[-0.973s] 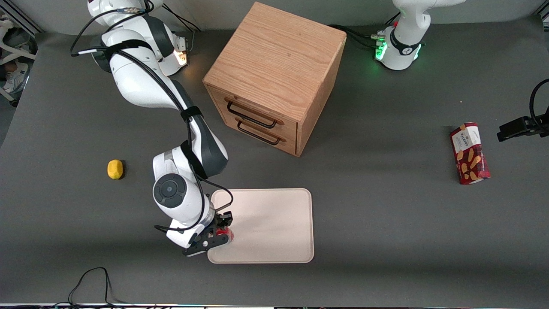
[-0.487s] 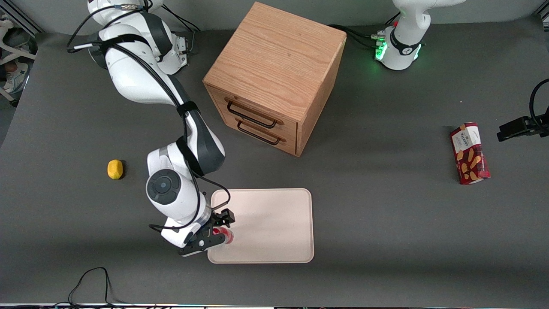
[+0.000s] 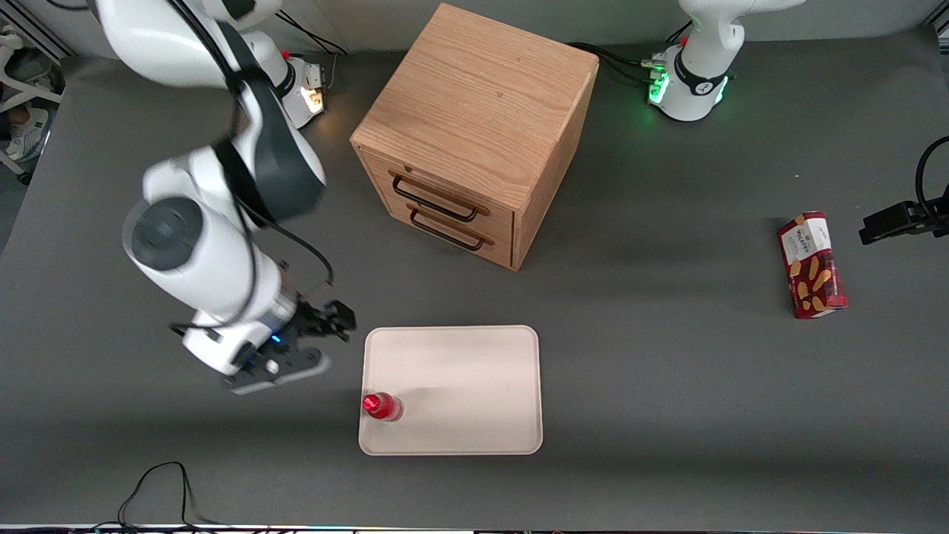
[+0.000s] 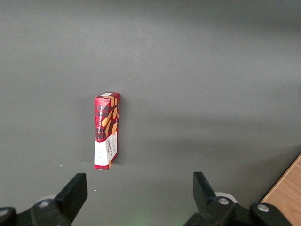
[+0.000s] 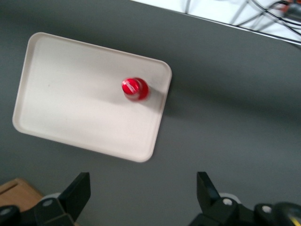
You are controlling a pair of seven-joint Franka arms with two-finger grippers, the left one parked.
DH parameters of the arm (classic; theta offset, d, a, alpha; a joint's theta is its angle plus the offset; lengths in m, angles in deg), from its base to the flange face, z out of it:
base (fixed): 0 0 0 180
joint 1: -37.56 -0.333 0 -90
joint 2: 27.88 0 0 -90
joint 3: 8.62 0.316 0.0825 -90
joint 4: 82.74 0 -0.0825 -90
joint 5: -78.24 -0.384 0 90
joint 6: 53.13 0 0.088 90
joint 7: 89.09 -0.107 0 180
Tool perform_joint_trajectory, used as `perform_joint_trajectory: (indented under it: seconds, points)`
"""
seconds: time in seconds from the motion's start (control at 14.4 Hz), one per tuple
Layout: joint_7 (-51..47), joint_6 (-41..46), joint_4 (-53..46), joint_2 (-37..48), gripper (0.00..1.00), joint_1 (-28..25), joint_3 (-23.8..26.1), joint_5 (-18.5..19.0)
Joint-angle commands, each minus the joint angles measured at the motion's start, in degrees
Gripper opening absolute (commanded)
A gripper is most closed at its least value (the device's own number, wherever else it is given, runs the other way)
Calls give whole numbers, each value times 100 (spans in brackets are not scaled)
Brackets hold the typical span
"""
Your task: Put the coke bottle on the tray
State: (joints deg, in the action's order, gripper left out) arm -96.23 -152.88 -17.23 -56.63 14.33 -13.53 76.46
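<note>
Red coke bottle (image 3: 382,406) released on tray (image 3: 474,386); hand (image 3: 315,337) withdrawn, open.

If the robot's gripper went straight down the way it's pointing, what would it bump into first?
Probably the edge of the tray. The open gripper points down at the tray's edge, toward the working arm's end, and the coke bottle stands off its line. Depth is hard to judge.

The working arm is glossy white with dark grey joint covers and a round grey cap on its wrist housing; black cables loop along it. Its black gripper (image 3: 326,326) carries a small blue light on its white mount, jaws spread apart.
</note>
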Motion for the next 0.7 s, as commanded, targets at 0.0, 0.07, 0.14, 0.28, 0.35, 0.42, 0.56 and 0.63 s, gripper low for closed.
perform_joint_trajectory:
  seconds: [0.0, 0.07, 0.14, 0.28, 0.35, 0.42, 0.56, 0.63]
  points:
    - [-34, 217, 1278, 1352, 100, 413, 52, -41]
    - [-16, 384, 1506, 1651, 100, 563, 52, -41]
    - [63, 473, 1743, 1993, 100, 730, 52, -33]
    - [544, 614, 2331, 2644, 100, 1020, 69, 11]
    - [764, 615, 2604, 2882, 100, 1222, 87, 98]
    - [914, 623, 2815, 3076, 100, 1450, 113, 117]
    - [1458, 623, 2975, 3200, 100, 2117, 428, 117]
    - [1539, 615, 2976, 3192, 100, 2338, 508, 117]
